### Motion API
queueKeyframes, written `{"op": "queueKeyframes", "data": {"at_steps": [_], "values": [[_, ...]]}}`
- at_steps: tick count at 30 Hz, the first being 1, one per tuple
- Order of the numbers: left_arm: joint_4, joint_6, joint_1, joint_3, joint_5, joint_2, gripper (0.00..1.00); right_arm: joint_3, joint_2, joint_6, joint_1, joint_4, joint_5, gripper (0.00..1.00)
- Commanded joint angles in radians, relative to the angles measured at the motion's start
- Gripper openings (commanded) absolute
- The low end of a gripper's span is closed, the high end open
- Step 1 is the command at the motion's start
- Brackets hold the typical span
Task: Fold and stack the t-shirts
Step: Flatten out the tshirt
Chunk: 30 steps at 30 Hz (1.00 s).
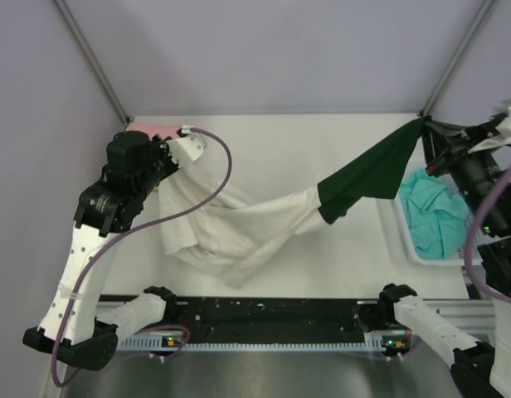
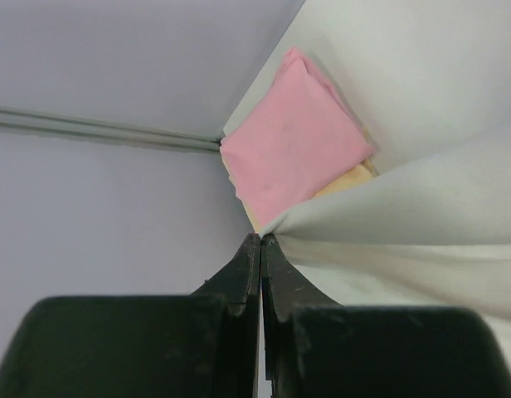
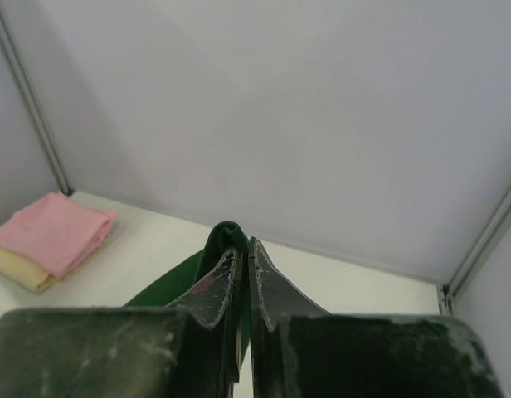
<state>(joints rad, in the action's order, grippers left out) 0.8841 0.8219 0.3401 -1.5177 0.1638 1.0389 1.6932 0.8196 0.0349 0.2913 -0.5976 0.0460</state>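
Note:
A white t-shirt (image 1: 231, 228) with a dark green sleeve (image 1: 372, 174) hangs stretched between both arms above the table. My left gripper (image 2: 262, 239) is shut on its white cloth (image 2: 405, 215) at the back left. My right gripper (image 3: 241, 245) is shut on the green sleeve (image 3: 218, 240) at the back right. A folded pink tee (image 2: 293, 141) lies on a folded pale yellow tee (image 2: 355, 176) in the back left corner; the pink one also shows in the right wrist view (image 3: 52, 232). A teal tee (image 1: 434, 211) lies crumpled in the basket.
A white mesh basket (image 1: 402, 236) stands at the table's right edge. Grey walls and metal frame posts close the back and sides. A black rail (image 1: 272, 315) runs along the near edge between the arm bases.

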Motion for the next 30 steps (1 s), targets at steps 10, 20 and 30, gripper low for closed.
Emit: {"op": "queueKeyframes", "data": {"at_steps": [10, 20, 30], "values": [[-0.482, -0.012, -0.092, -0.04, 0.172, 0.53, 0.1, -0.289, 0.154, 0.005, -0.006, -0.011, -0.179, 0.0], [-0.203, -0.172, 0.0, -0.031, -0.288, 0.476, 0.53, -0.382, 0.276, -0.029, -0.007, -0.001, -0.235, 0.0], [-0.122, -0.19, 0.578, 0.552, -0.36, 0.282, 0.6, -0.431, 0.289, -0.029, -0.009, 0.015, -0.238, 0.0]]}}
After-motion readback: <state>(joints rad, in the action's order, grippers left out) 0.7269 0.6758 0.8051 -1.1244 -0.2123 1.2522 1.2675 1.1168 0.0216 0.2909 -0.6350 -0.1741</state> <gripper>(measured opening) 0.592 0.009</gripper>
